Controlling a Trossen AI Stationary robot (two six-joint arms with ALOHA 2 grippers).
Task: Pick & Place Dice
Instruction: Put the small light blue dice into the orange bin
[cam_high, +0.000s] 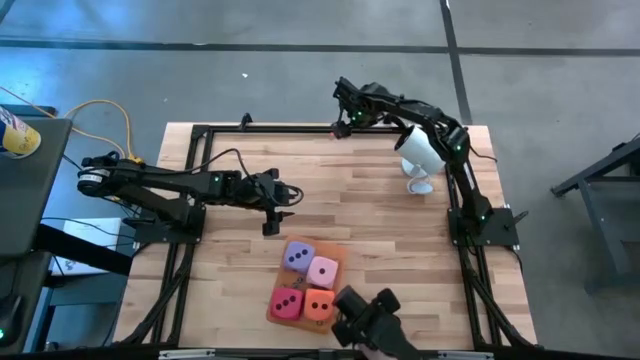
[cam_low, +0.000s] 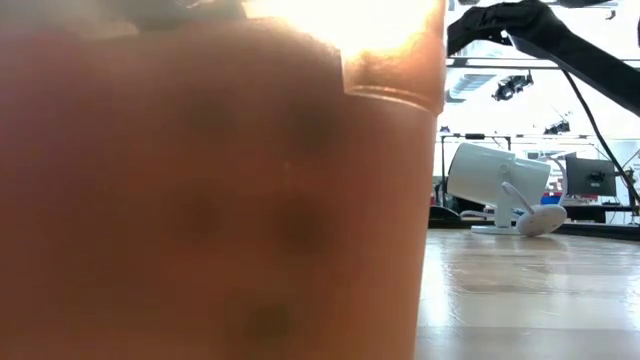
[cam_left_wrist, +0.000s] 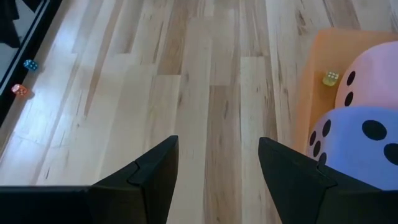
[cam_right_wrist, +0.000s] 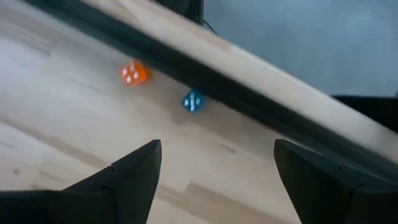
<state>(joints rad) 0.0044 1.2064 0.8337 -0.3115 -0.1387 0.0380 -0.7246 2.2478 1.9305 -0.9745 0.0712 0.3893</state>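
Near the front edge of the wooden surface (cam_high: 230, 190), four soft dice sit packed in a square in an orange tray (cam_high: 335, 262). The red die (cam_high: 287, 302) and orange die (cam_high: 319, 304) are nearest the edge; the purple die (cam_high: 298, 257) and pink die (cam_high: 322, 270) lie just behind them, all touching. Their tight grouping suggests they were set out together as a starting stock, ready to be picked one by one.

Toward the middle of the surface, the left gripper (cam_high: 272, 195) hovers behind the tray, its fingers (cam_left_wrist: 152, 174) spread wide and empty, probably lining up on the purple die just ahead of it.

Farther back, a white camera (cam_high: 420, 155) stands near the right edge.

At the far edge, the right gripper (cam_high: 345, 118) hangs with fingers (cam_right_wrist: 134, 171) wide apart and empty, above two tiny dice, one orange (cam_right_wrist: 134, 73) and one blue (cam_right_wrist: 193, 101), lying beside the dark frame rail (cam_high: 270, 128).
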